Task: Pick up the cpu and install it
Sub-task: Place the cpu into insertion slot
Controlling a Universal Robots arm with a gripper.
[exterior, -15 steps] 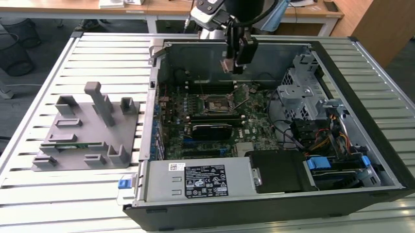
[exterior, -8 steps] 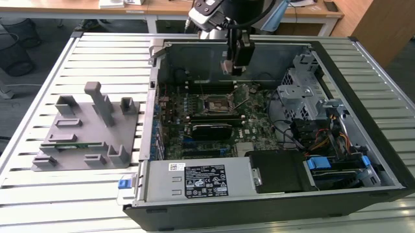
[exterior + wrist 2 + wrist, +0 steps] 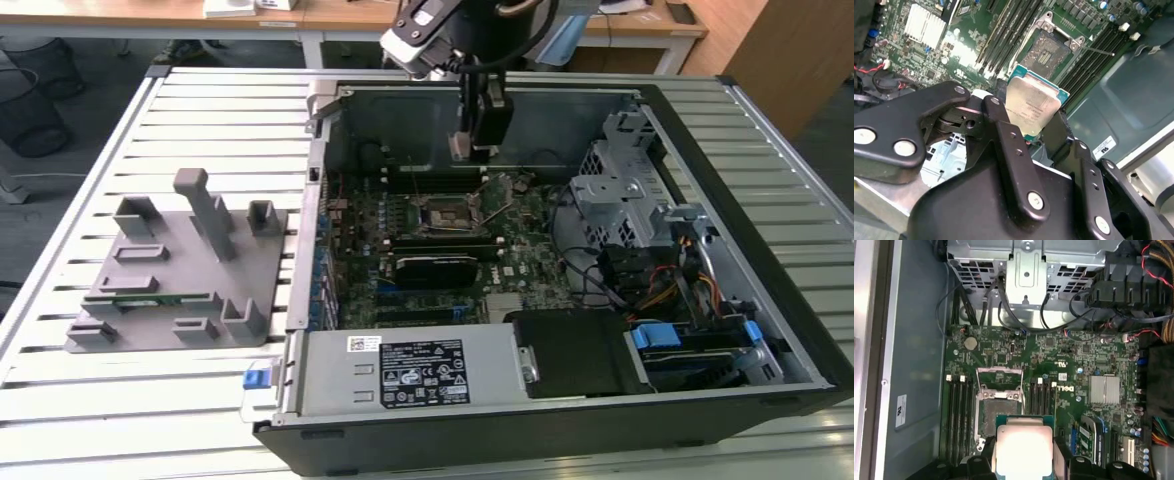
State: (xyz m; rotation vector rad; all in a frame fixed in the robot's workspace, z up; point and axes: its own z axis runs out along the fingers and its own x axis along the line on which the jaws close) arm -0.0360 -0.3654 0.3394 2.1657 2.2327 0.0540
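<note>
Exterior view high over case [image 3: 534, 445]; wrist views close above motherboard [image 3: 1004, 357] [image 3: 961, 60]

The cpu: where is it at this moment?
In both wrist views the cpu is clamped in the gripper, above the motherboard near its open socket.

1. A pale ribbed metal table [image 3: 200, 110] of long parallel slats carries everything.
2. A black, open-sided metal computer case [image 3: 561, 440] lies flat on it.
3. A grey plastic fixture block with upright posts [image 3: 187, 290] rests on the slats just beside the case, on the exterior view's left.
</note>
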